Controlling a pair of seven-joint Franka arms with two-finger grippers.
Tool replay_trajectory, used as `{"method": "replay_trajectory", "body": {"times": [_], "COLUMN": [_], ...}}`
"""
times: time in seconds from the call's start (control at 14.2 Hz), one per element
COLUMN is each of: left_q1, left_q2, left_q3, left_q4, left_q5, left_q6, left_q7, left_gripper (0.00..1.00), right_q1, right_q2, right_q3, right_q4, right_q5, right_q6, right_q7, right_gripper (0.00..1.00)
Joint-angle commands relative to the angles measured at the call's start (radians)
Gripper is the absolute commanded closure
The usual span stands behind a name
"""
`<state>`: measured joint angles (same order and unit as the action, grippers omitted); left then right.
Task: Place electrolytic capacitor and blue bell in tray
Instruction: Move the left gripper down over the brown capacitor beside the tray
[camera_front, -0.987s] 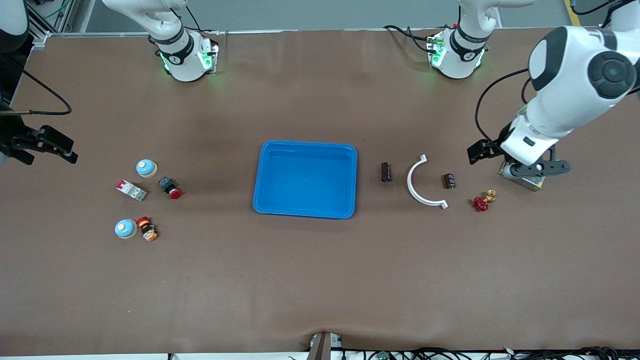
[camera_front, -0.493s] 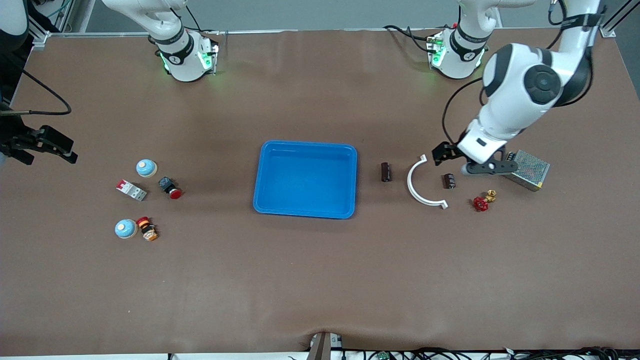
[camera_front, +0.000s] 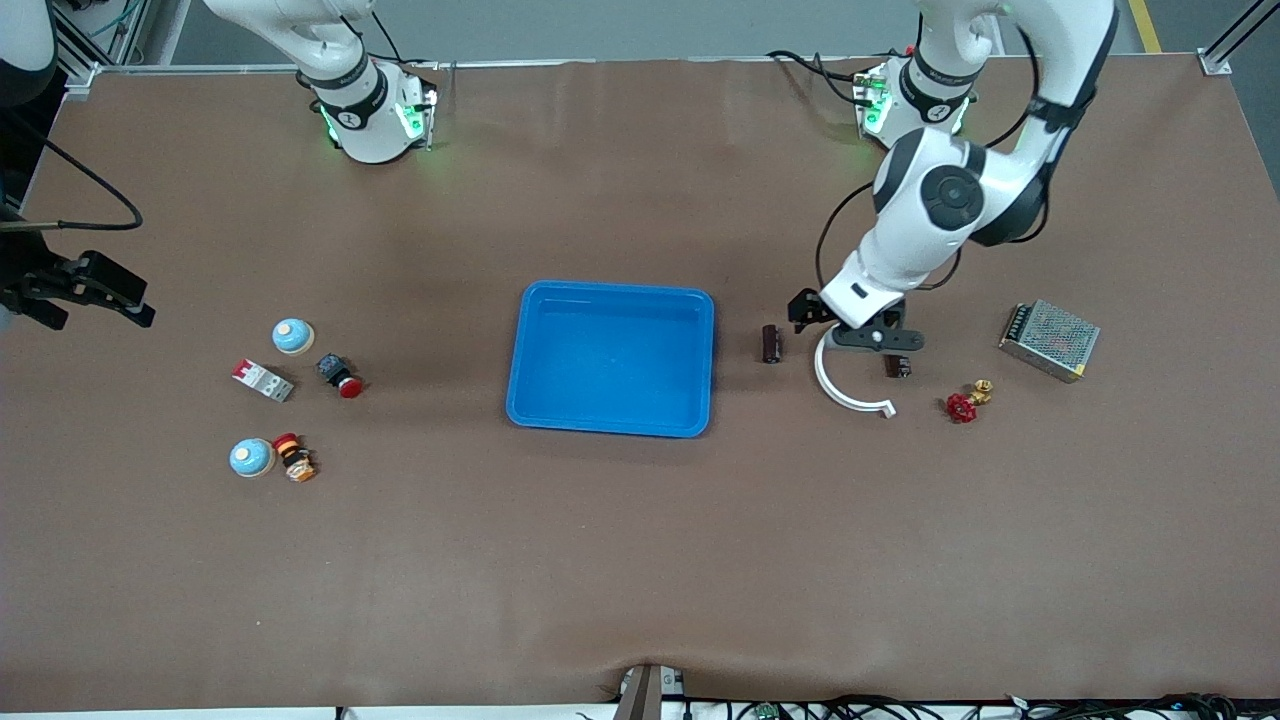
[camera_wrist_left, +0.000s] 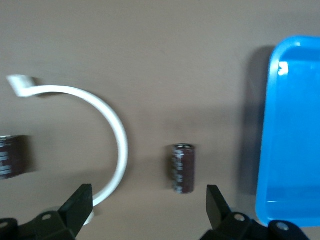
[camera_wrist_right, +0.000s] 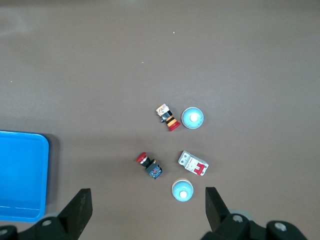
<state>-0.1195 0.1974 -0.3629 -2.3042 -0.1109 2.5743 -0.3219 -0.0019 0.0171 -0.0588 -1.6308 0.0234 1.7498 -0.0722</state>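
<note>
Dark brown, the electrolytic capacitor (camera_wrist_left: 183, 168) is lying on the table between the tray (camera_front: 610, 358) and the white curved bracket (camera_front: 845, 375). Your left gripper (camera_front: 850, 330) is hovering over that capacitor, jaws spread to straddle it. Your right gripper (camera_front: 85, 290) is waiting, released, toward its end; both blue bells (camera_front: 292, 336) are lying outside the tray.

tray (camera_front: 610, 358): bright blue
capacitor (camera_wrist_left: 183, 168) below the left jaws: dark brown, grey end
curved clip (camera_front: 838, 380) beside it: white
2 bells (camera_wrist_right: 192, 118): pale blue, white centres
breaker (camera_wrist_right: 193, 164): white, red top
valve (camera_front: 961, 407): red handwheel, brass body
</note>
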Motion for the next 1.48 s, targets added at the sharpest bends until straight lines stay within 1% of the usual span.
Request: {"method": "replay_trajectory", "body": {"times": [0.0,0.14,0.35,0.56,0.7,0.92,0.99,1.13,1.27,1.41], "left_q1": [-0.040,-0.045,-0.045,-0.045,-0.045,-0.048,-0.052,-0.068,-0.068,-0.066], "left_q2": [0.086,0.135,0.204,0.253,0.278,0.289,0.289,0.290,0.290,0.290], "left_q3": [0.001,0.001,0.001,-0.001,-0.002,-0.004,-0.005,-0.005,-0.007,-0.008], "left_q4": [0.012,0.023,0.049,0.087,0.106,0.118,0.120,0.120,0.118,0.117], "left_q5": [0.025,0.094,0.230,0.351,0.405,0.430,0.430,0.430,0.432,0.432], "left_q6": [0.070,0.090,0.112,0.112,0.112,0.112,0.110,0.110,0.109,0.104], "left_q7": [-0.022,-0.069,-0.196,-0.321,-0.368,-0.425,-0.462,-0.573,-0.621,-0.631], "left_gripper": [0.00,0.00,0.00,0.00,0.00,0.00,0.00,0.01,0.02,0.02], "right_q1": [-0.013,-0.013,-0.013,-0.015,-0.013,-0.016,-0.035,-0.032,-0.026,-0.009], "right_q2": [0.012,0.012,0.012,0.012,0.014,0.017,0.023,0.026,0.037,0.040], "right_q3": [0.010,0.010,0.010,0.010,0.010,0.008,0.011,0.011,0.013,0.016], "right_q4": [0.025,0.025,0.025,0.025,0.025,0.025,0.025,0.022,0.011,-0.026], "right_q5": [-0.003,-0.002,-0.002,-0.003,-0.002,-0.002,0.003,0.001,0.001,0.001], "right_q6": [-0.012,-0.012,-0.012,-0.012,-0.012,-0.012,-0.013,-0.013,-0.019,-0.123], "right_q7": [0.006,0.006,0.006,0.006,0.006,-0.004,-0.003,0.005,0.005,0.008], "right_gripper": [0.00,0.00,0.00,0.00,0.00,0.00,0.00,0.00,0.00,0.00]}}
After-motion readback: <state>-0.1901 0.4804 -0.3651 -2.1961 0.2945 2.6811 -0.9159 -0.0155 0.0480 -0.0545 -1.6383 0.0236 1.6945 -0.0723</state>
